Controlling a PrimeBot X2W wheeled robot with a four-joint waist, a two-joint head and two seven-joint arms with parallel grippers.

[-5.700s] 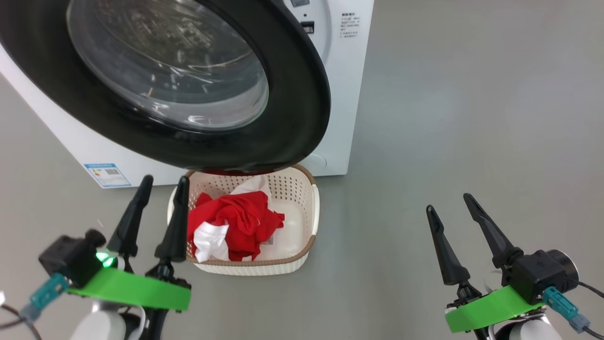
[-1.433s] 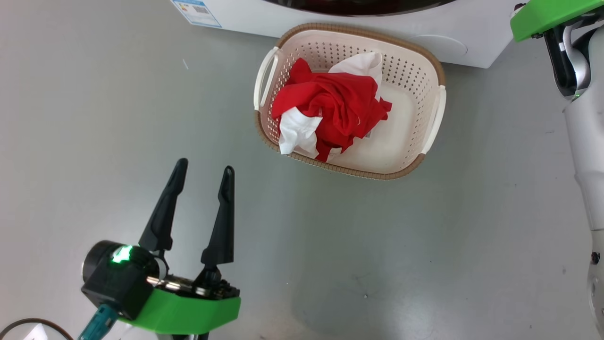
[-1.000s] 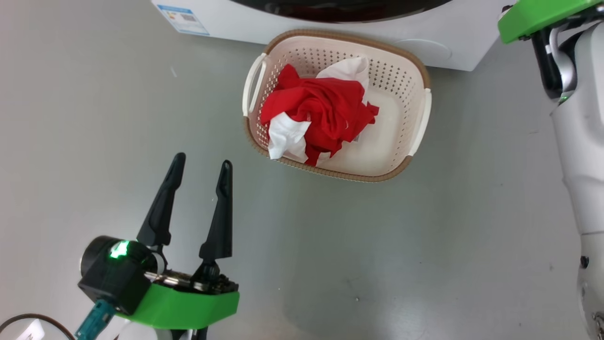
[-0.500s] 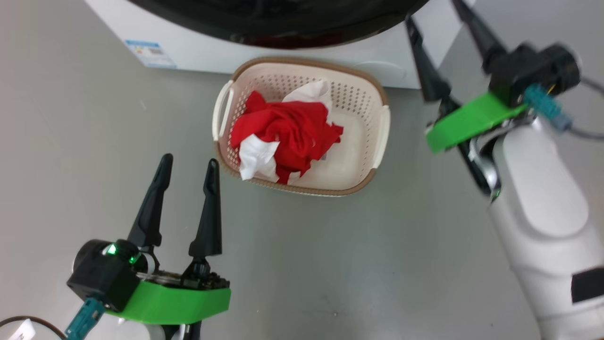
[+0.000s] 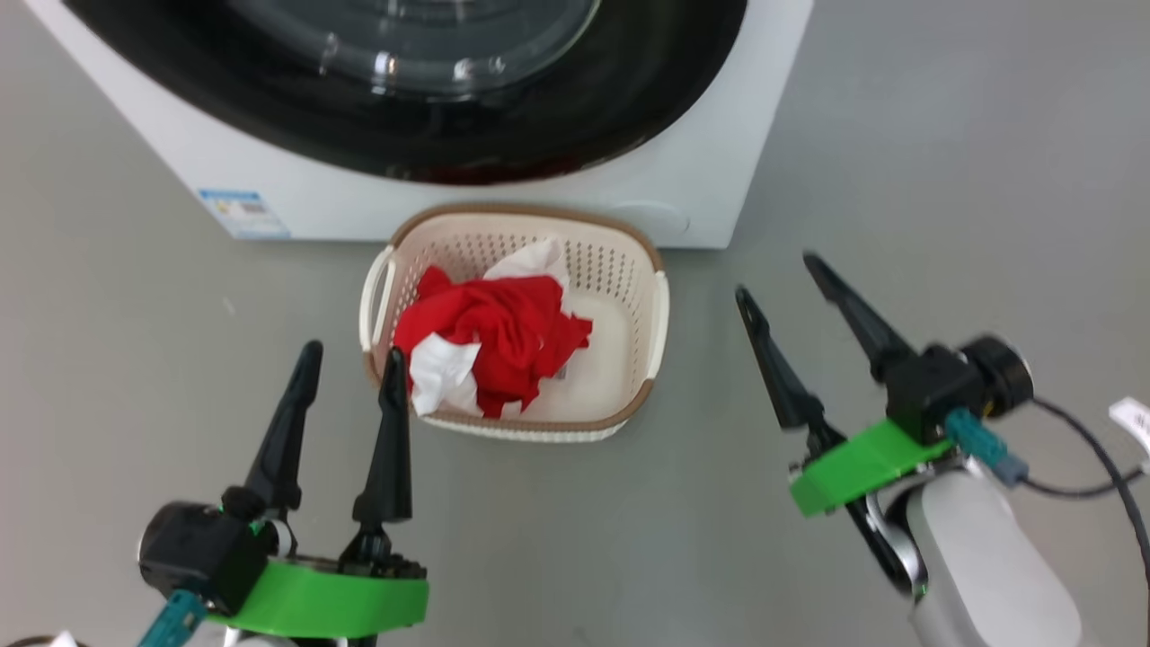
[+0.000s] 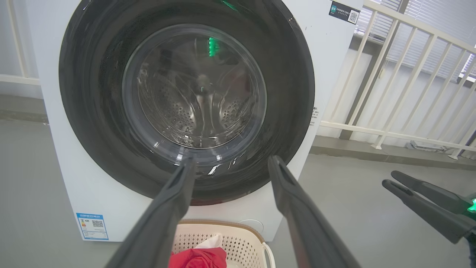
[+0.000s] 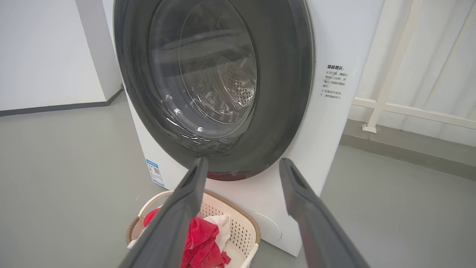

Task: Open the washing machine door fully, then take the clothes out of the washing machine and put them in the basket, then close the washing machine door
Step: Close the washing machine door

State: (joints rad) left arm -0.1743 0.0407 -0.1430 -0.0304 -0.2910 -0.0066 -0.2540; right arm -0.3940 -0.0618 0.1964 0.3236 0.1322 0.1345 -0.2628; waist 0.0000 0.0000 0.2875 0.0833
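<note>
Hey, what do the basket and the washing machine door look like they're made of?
The basket looks like matte cream moulded plastic, given its regular punched holes; its brown rim imitates weave. The washing machine door seems a glossy black ring, probably plastic, around a clear bowl, likely glass: it glints and shows the drum behind.

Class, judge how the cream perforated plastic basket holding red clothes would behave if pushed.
Cream perforated plastic basket: probably light, holding one small heap of red fabric clothes. Low and wide, it would likely slide over the smooth grey floor rather than tip.
</note>
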